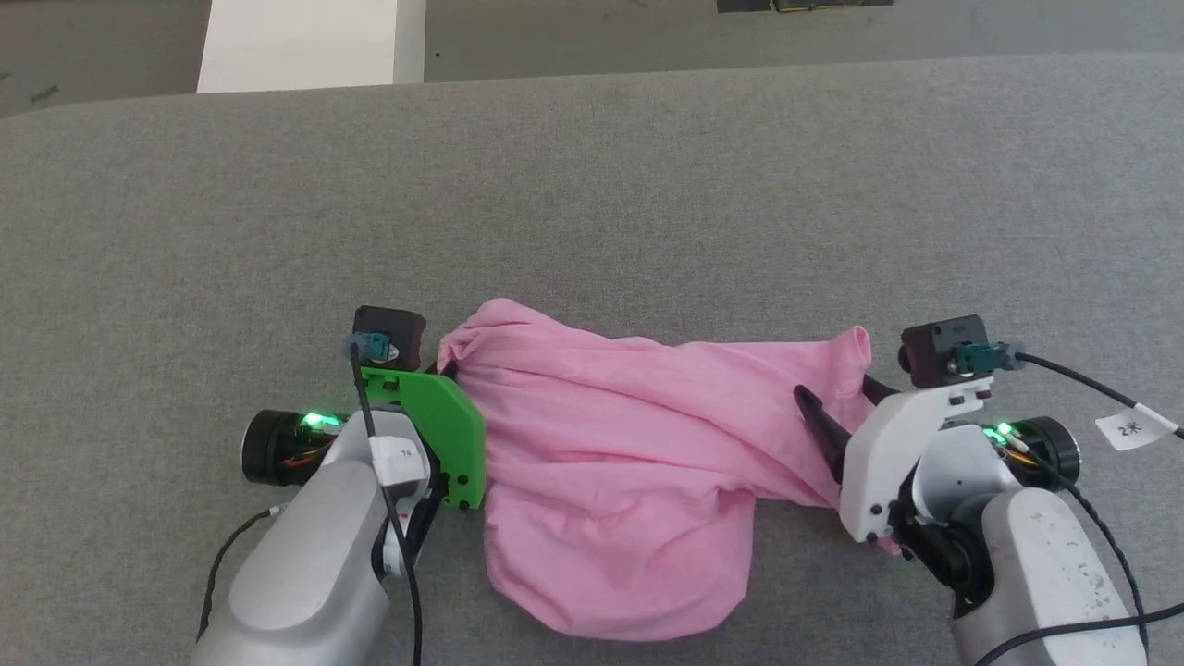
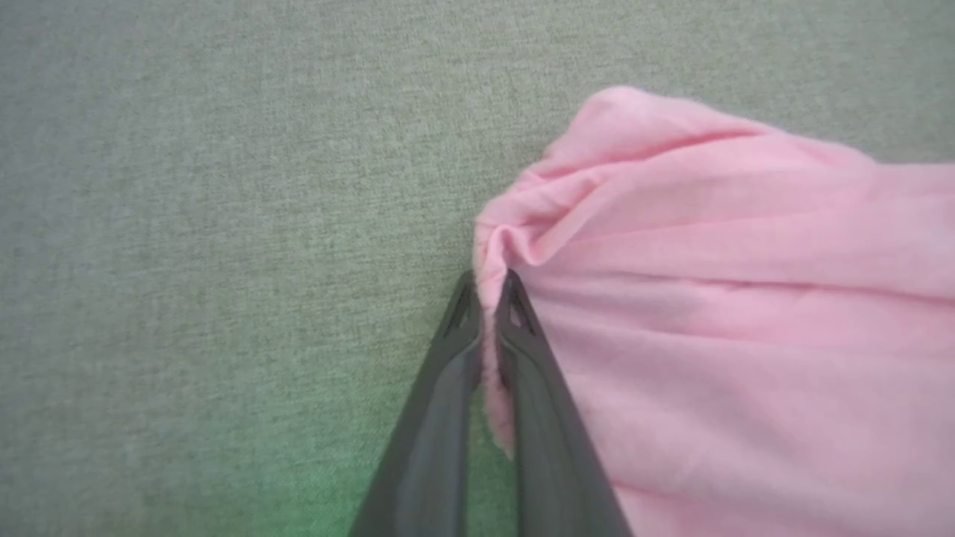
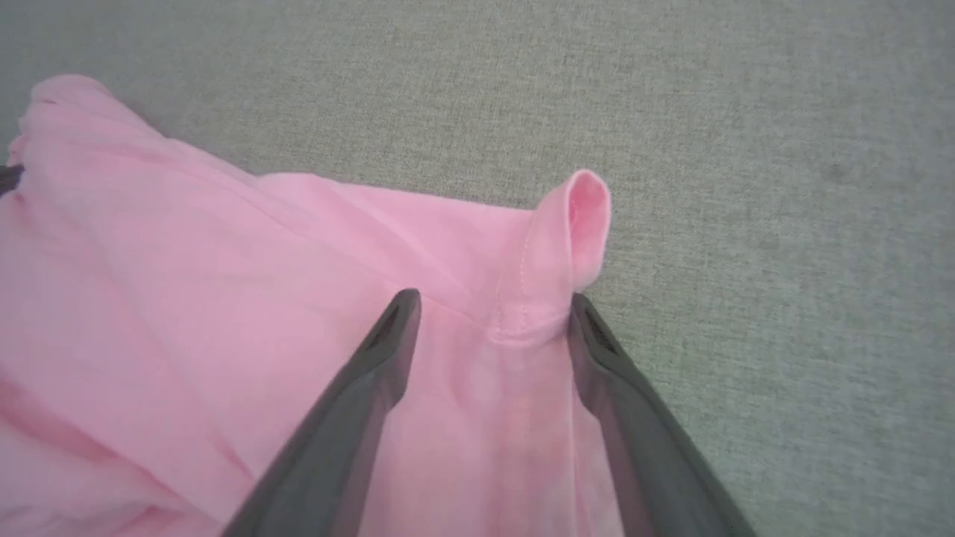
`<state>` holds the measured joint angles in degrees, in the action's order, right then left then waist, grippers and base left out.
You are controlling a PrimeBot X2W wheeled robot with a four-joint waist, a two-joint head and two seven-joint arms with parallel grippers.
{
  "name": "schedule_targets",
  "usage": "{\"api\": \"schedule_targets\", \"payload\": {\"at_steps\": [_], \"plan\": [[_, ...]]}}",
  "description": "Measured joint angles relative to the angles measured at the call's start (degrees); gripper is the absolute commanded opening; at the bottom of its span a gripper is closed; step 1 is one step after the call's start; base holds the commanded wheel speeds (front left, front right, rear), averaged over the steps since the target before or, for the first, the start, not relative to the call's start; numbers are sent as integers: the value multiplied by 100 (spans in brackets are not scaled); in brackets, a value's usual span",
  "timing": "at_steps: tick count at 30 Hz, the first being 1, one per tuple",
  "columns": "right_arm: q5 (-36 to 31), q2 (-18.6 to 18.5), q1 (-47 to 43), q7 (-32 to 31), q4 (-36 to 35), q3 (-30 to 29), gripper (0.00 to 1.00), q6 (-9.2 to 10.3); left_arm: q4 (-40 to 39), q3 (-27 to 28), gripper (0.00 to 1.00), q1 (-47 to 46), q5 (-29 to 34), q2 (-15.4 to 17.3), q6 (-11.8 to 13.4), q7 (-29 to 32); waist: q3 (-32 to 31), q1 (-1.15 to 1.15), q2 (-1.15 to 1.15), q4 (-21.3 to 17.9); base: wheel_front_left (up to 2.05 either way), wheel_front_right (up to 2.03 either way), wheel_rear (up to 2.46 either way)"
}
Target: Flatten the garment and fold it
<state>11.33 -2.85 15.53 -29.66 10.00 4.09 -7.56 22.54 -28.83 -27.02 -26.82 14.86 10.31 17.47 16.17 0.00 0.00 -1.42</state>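
The pink garment lies bunched on the grey surface between my two arms, with a rounded gathered hem toward the near edge. My left gripper is shut on the garment's left edge, a thin fold of cloth pinched between its dark fingers. My right gripper stands open over the garment's right end. Its fingers straddle a stitched seam, with a small curled tip of cloth just beyond them. In the head view the right gripper sits at the cloth's right corner and the left gripper at its left corner.
The grey fabric-covered table stretches wide beyond the garment. A white block stands behind the table's far edge at the upper left. A cable with a white tag runs from the right wrist.
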Motion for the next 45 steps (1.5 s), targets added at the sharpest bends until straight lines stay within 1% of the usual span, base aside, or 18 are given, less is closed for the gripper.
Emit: {"api": "schedule_targets", "payload": {"at_steps": [3, 4, 5, 6, 7, 8, 15, 19, 21, 24, 27, 30, 33, 36, 40, 43, 45], "plan": [[-10, 1, 0, -25, 14, 55, 100, 0, 30, -3, 0, -1, -38, -14, -2, -26, -28, 0, 0, -2, 0, 0, 0], [-41, 1, 0, -46, 18, 67, 79, 0, 35, -7, 0, -1, -41, -16, -12, -38, -31, 0, 0, 0, 0, 0, 0], [-56, 1, 0, -58, 20, 74, 49, 0, 42, -11, 0, -1, -41, -19, -14, -44, -33, 0, 0, 4, 0, 0, 0], [-59, 1, 0, -58, 18, 85, 32, 0, 45, -11, 0, -1, -42, -21, -15, -51, -34, 0, 0, 5, 0, 0, 0], [-63, 0, 0, -49, 13, 93, 4, 0, 46, -13, 0, -1, -45, -22, -15, -51, -35, 0, 0, 5, 0, 0, 0], [-63, 1, 0, -23, 11, 103, 0, 0, 52, -15, 0, -1, -52, -24, -15, -60, -40, 0, 0, 5, 0, 0, 0], [-101, 0, -21, 242, -36, -21, 0, 0, 99, -2, 0, 63, -151, -41, -78, -238, -207, 0, 0, 2, 0, 0, 0], [-94, 3, 13, 286, -279, -107, 0, 0, -101, 171, 0, 86, -377, -22, -210, -461, -355, 0, 0, -16, 0, 0, 0], [-257, -3, 169, 214, -390, -144, 0, 0, -269, 263, 0, -7, -449, 14, -316, -531, -410, 0, 0, -32, 0, 0, 0], [-338, -79, 722, 105, -499, -108, 0, 0, -502, 436, 0, -363, -598, 90, -482, -543, -427, 0, 0, -70, 0, 0, 0], [-328, -326, 1487, -4, -449, 3, 0, 0, -654, 570, 0, -939, -699, 200, -620, -402, -342, 0, 0, -99, 0, 0, 0], [-320, -617, 2420, -69, -291, 166, 0, 0, -728, 701, 0, -1675, -694, 343, -679, -241, -160, 0, 0, -121, 0, 0, 0], [-324, -794, 3299, -18, -85, 300, 0, 0, -728, 862, 0, -2377, -655, 454, -672, -222, 66, 1, 0, -140, 0, 0, 0], [-386, -876, 4085, 222, 152, 336, 0, -1, -712, 1045, 0, -3006, -565, 511, -599, -366, 315, 0, 0, -162, 0, 0, 0], [-537, -881, 4904, 793, 419, 277, 0, -1, -664, 1276, 0, -3711, -356, 520, -471, -886, 647, 1, 0, -194, 0, 0, 0], [-701, -856, 5323, 1301, 592, 214, 0, -2, -622, 1365, 0, -4036, -247, 528, -437, -1319, 843, 1, 0, -220, 0, 0, 0], [-734, -835, 5432, 1527, 715, 221, 0, -2, -539, 1362, 0, -4083, -246, 520, -438, -1416, 925, 1, 0, -239, 0, 0, 0]]}}
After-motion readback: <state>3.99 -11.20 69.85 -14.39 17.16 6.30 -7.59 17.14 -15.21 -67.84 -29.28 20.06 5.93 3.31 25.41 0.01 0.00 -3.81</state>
